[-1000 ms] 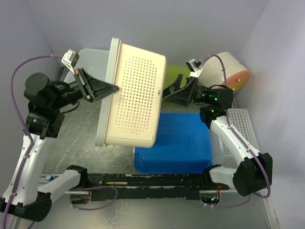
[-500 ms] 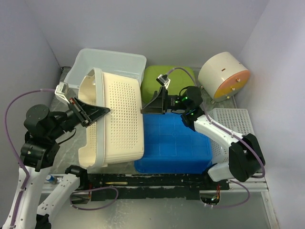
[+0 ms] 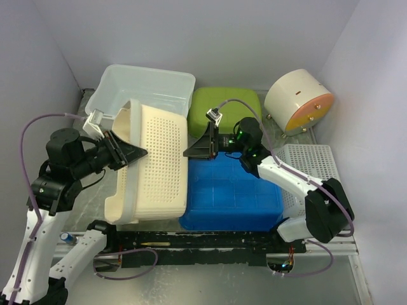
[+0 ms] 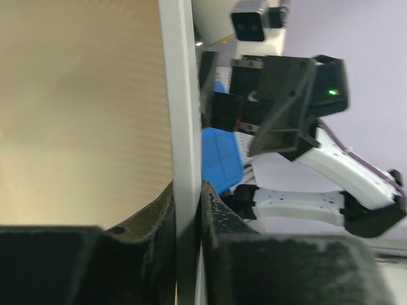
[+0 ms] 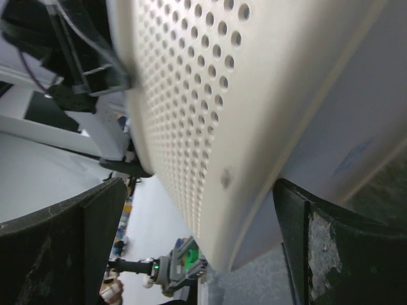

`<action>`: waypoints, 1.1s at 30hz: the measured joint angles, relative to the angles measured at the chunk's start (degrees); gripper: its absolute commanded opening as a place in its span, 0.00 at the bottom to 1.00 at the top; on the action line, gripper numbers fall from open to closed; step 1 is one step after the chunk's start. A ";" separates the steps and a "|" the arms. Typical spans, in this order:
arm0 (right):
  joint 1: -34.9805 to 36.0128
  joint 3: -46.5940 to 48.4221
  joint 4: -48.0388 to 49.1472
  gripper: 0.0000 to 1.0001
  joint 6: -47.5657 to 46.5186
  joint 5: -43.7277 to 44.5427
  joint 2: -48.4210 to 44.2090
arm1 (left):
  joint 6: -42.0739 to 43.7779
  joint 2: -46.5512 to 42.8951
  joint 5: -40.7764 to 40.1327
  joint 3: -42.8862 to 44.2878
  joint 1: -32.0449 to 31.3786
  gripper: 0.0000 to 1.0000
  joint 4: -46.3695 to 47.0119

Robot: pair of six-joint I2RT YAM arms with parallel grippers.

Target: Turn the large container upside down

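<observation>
Cream perforated container (image 3: 159, 166) stands on its side, left of blue bin (image 3: 238, 190), mouth facing left; left gripper (image 3: 141, 152) clamped on its rim; right gripper (image 3: 189, 152), jaws apart, just beside its base.

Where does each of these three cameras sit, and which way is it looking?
Top external: fixed above and behind, looking down; shows left arm, right arm and the cream perforated basket on its side.
Left wrist: on the left arm, looking along the left pincer, shut on the basket's rim; right arm beyond.
Right wrist: on the right arm, facing the basket's base edge and holed side through the open right pincer.
Shared: all see the basket.
</observation>
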 measured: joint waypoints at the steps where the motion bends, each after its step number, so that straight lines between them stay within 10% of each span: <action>1: 0.02 0.00 -1.29 1.00 -0.63 0.20 -0.44 | 0.92 0.52 -0.59 0.28 0.00 0.51 -0.92; 4: 1.25 0.00 -2.47 1.00 -1.84 0.79 -3.13 | 4.09 2.58 -2.19 0.42 -0.28 0.79 -5.95; 8: 2.43 0.39 1.18 1.00 -0.87 0.72 -4.92 | 7.48 4.31 -5.01 0.81 -0.90 0.86 -13.40; 19: 6.19 4.15 8.22 1.00 -1.05 -2.12 -8.57 | 14.45 10.78 -17.64 7.32 -1.03 0.87 -23.61; 33: 6.16 12.07 -20.35 1.00 -19.23 4.79 -4.07 | 17.57 13.81 -32.68 18.64 -1.11 0.83 -34.95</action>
